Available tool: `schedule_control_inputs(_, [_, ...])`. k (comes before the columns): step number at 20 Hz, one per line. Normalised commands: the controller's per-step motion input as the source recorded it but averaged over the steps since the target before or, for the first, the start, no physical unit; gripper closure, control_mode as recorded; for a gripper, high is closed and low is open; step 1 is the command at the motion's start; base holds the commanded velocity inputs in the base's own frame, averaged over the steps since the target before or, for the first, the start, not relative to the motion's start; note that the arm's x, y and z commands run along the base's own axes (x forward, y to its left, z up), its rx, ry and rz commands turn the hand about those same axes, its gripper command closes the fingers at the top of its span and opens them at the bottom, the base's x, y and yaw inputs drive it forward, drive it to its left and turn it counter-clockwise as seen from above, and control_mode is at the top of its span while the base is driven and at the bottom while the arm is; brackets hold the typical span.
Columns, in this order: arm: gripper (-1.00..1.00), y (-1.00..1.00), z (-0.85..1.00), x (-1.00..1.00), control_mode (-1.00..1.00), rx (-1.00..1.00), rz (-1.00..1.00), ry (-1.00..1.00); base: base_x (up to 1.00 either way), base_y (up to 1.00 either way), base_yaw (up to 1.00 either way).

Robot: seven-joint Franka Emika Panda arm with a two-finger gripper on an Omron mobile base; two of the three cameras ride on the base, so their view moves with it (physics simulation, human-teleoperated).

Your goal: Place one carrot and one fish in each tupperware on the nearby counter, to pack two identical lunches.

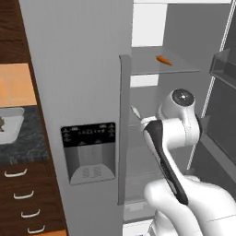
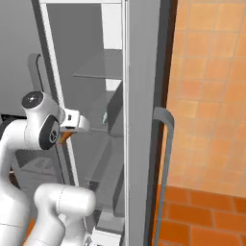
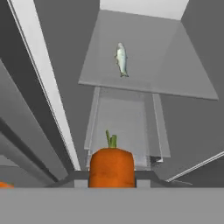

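1. My pincer [image 3: 112, 183] is clamped on a carrot [image 3: 111, 167]: in the hand view the orange body sits right between the finger tips, its green stub pointing away from me.
2. I judge the task to be in its early part. This carrot is lifted but not yet delivered, and the hand sits in front of the open fridge [image 1: 78, 92].
3. Ahead of the pincer, on a glass shelf [image 3: 175, 83] well apart from it, lies one fish [image 3: 121, 59], untouched.
4. Above the pincer, on a higher shelf in the left base view, lies a second carrot [image 1: 163, 60].
5. Far off to the pincer's left, beyond the fridge door, one tupperware [image 1: 11, 124] rests on the counter [image 1: 32, 138]. Something small and dark lies in it; I cannot tell what.
6. Count as seen: two carrots, one fish, one tupperware.
7. Left, by my reckoning: carry this carrot to a tray, then fetch the remaining items.
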Motion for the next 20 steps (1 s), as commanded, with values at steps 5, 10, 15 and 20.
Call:
schedule_control_inputs(5, [1.0, 0.0, 0.0, 0.0, 1.0, 0.0, 0.0, 0.0, -0.64, 1.0, 0.36])
schedule_control_inputs(10, [1.0, 0.0, 0.0, 0.0, 1.0, 0.0, 0.0, 0.0, 0.06, 1.0, 0.29])
schedule_control_inputs(15, [1.0, 0.0, 0.0, 0.0, 1.0, 0.0, 0.0, 0.0, 0.72, 1.0, 0.15])
schedule_control_inputs(20, [1.0, 0.0, 0.0, 0.0, 1.0, 0.0, 0.0, 0.0, 1.0, 0.99, 0.01])
